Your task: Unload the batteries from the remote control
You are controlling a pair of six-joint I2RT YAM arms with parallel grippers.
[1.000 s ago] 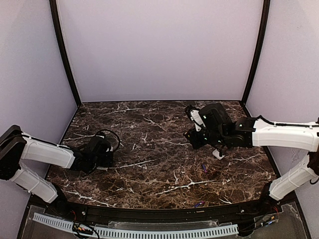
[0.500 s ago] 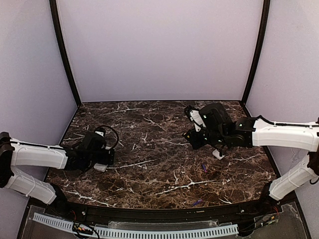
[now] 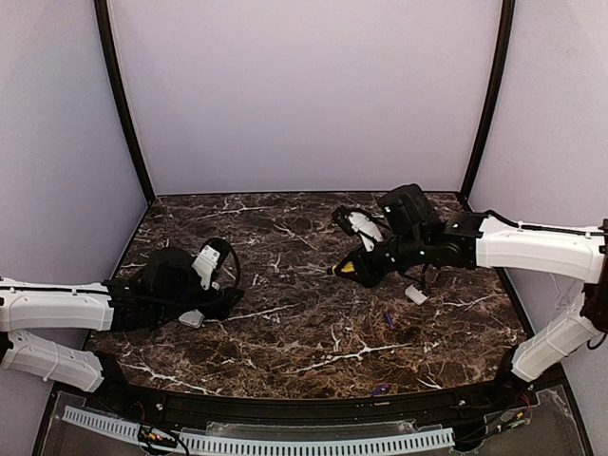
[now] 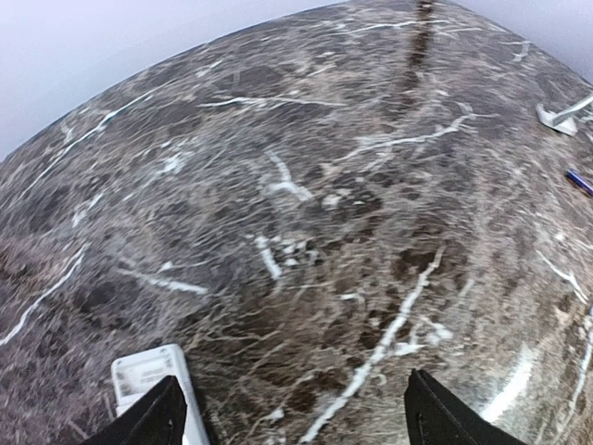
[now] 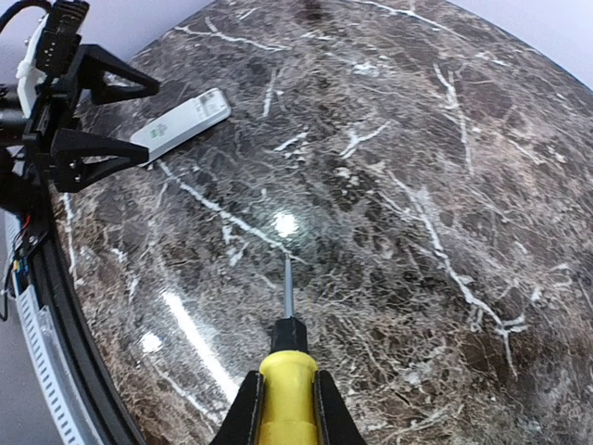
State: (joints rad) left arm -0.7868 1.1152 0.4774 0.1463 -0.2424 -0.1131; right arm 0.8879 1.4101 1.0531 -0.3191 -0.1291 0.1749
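The white remote control [image 3: 193,318] lies on the marble table at the left; it also shows in the left wrist view [image 4: 153,374] and the right wrist view [image 5: 181,123]. My left gripper [image 3: 226,296] is open and empty, its left finger [image 4: 148,422] just beside the remote's end. My right gripper [image 3: 366,266] is shut on the yellow-handled screwdriver [image 5: 289,389], whose tip points left over bare table. Two purple batteries lie loose on the table, one right of centre [image 3: 388,320] and one near the front edge [image 3: 379,389].
The small white cover piece [image 3: 415,294] lies under the right arm, and shows far right in the left wrist view [image 4: 556,117]. The table's raised black front rim [image 3: 304,404] runs along the near edge. Purple walls close the back and sides.
My left arm has reached further right and turned, uncovering the remote, which now lies beside its fingers. My right gripper has swung left, so the screwdriver now points towards the left arm.
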